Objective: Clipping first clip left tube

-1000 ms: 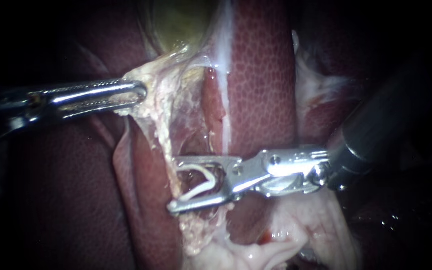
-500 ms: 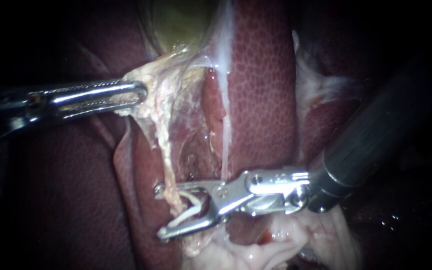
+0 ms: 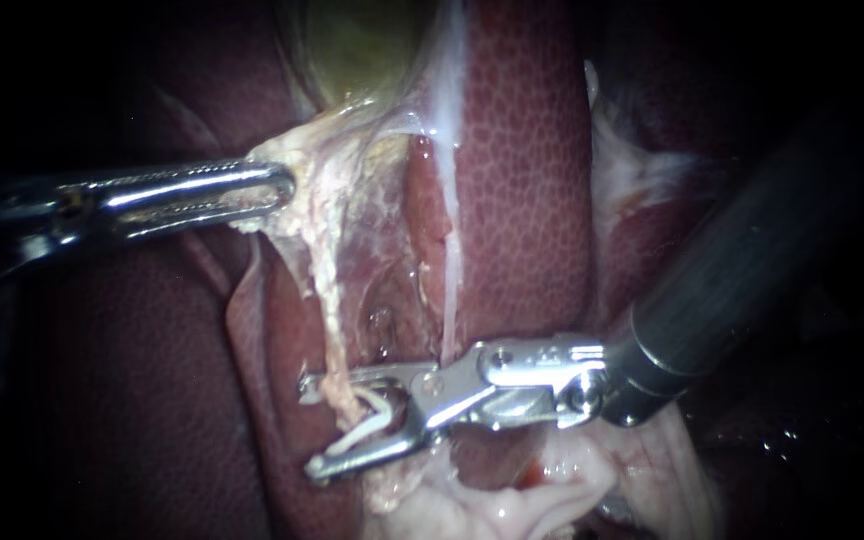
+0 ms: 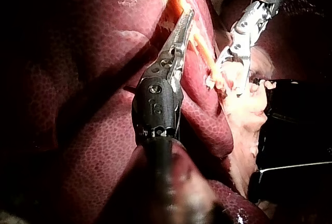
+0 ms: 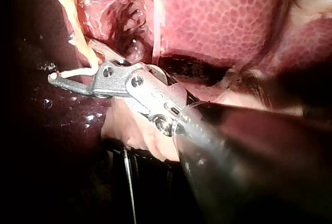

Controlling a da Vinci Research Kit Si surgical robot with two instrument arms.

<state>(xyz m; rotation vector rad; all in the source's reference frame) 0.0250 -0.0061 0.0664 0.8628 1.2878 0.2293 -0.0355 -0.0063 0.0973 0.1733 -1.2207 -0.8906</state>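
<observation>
Sliding forward and lower over the last second, the right instrument (image 3: 308,427) now has the left tube (image 3: 328,320) between its jaws, which stand apart holding the open clip (image 3: 377,422). Squeezing looks next. The left instrument (image 3: 262,187) stays clamped on tissue (image 3: 307,165) farther up the tube.

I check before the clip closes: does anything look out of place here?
Nothing stands out. The clip sits in the jaws of the right instrument at the left tube; the left instrument grips pale tissue.
</observation>
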